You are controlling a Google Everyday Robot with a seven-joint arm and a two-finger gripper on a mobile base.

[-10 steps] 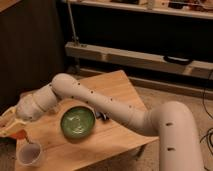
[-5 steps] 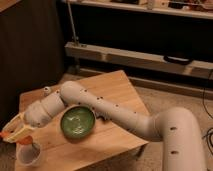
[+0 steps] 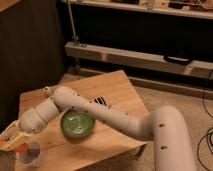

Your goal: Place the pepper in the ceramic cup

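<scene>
Pincer (image 3: 11,140) clamps the pepper (image 3: 14,148) at the worktop (image 3: 120,95) front-left edge, just above the ceramic cup (image 3: 29,156), green plate (image 3: 77,123) near.

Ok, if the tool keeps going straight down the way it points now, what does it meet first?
Probably the ceramic cup. The tool sits at the table's front-left corner, holding the pepper just left of and above the cup's mouth. Depth is unclear, so it could touch the near rim.

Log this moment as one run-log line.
gripper: front-left table corner, over ceramic cup | pepper: at gripper, above cup rim, not yet inside | green plate: right of cup | phase: placing
</scene>
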